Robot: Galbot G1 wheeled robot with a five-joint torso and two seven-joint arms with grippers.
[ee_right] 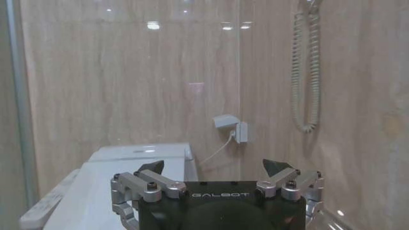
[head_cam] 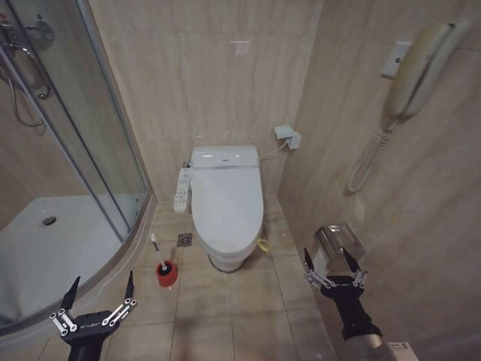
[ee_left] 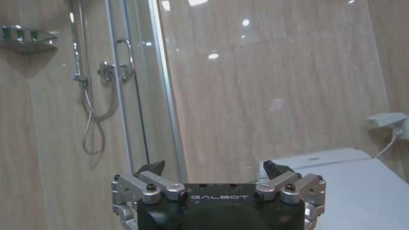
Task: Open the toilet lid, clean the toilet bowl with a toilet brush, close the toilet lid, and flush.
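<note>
Both grippers I hold low with fingers spread and empty: left gripper [head_cam: 100,289] near the shower tray [head_cam: 45,241], right gripper [head_cam: 331,262] by the wall. Well ahead of them, between the two, the toilet lid [head_cam: 227,203] lies shut. Nearer my left fingers [head_cam: 129,284], the toilet brush [head_cam: 155,247] stands in its red holder [head_cam: 167,274] on the floor.

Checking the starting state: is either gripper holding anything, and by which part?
Nothing is held. The left gripper and right gripper are both open; the brush stands in its red cup.
</note>
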